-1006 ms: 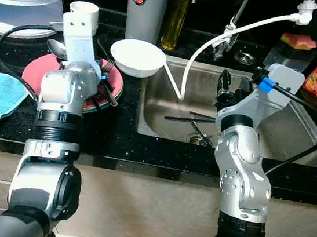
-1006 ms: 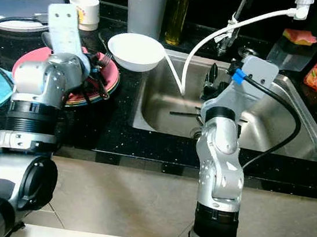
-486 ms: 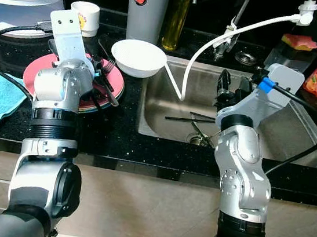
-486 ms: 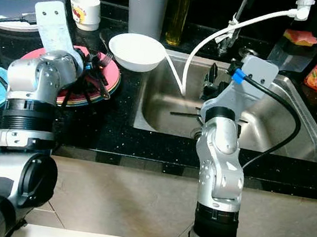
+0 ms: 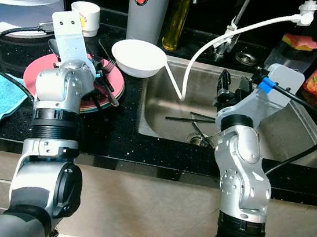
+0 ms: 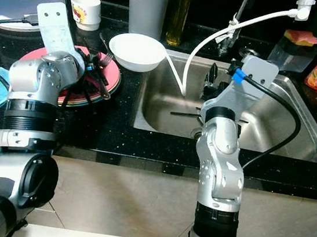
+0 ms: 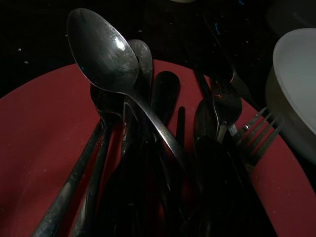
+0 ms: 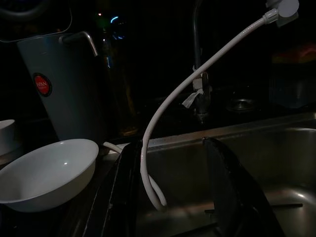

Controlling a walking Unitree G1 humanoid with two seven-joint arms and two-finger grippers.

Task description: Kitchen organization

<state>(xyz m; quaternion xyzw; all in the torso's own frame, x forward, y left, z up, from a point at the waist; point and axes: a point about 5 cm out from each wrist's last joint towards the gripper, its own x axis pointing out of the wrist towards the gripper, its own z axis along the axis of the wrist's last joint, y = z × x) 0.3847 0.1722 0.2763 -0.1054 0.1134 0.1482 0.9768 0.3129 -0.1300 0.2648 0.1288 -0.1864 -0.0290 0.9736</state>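
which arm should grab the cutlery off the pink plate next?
Left. The left gripper sits right over the cutlery on the pink plate. The right gripper is over the sink, jaws open, away from the plate.

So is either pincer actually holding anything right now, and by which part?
The right pincer is open over the sink, holding nothing. The left pincer is down among the cutlery on the red plate; whether it grips a piece cannot be told.
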